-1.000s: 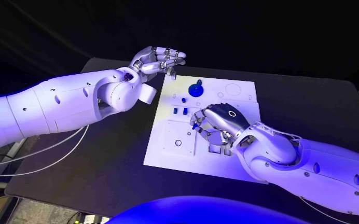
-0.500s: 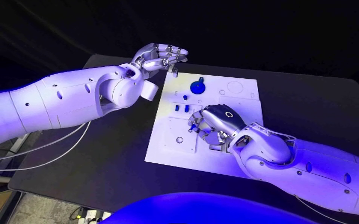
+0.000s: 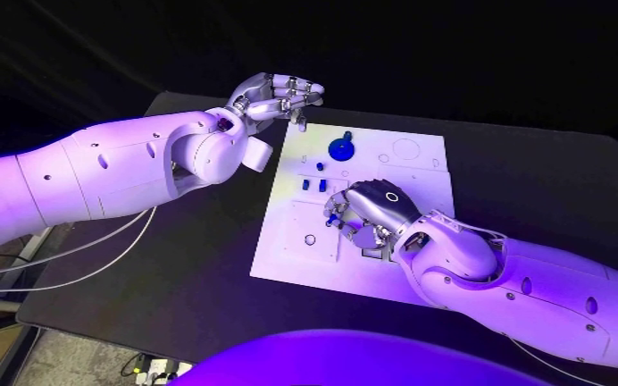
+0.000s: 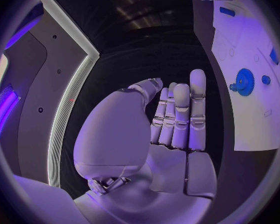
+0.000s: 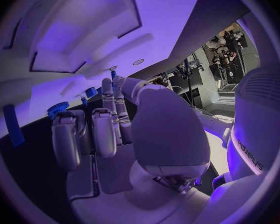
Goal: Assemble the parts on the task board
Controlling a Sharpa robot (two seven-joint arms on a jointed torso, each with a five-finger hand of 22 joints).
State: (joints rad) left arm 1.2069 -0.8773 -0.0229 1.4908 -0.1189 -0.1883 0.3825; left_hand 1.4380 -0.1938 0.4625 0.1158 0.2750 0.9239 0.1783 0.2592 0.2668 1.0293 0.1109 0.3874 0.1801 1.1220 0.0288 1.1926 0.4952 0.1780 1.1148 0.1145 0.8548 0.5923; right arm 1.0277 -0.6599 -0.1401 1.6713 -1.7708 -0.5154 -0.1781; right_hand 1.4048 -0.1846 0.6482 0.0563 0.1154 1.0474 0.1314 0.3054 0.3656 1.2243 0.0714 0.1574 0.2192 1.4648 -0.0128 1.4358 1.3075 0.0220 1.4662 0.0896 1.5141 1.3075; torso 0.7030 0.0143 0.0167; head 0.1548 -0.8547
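Both robot hands curled, only the right holding a small blue peg: left (image 3: 274, 100) off task board's (image 3: 290, 247) far-left corner, right (image 3: 370, 214) over board centre

1 task board (image 3: 414, 173), 1 blue gear (image 3: 340, 148), 2 hands

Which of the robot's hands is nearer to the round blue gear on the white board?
Left, narrowly. The left hand hovers beside the board's far corner, just beyond the round blue gear. The right hand hovers over the white task board, nearer the robot.
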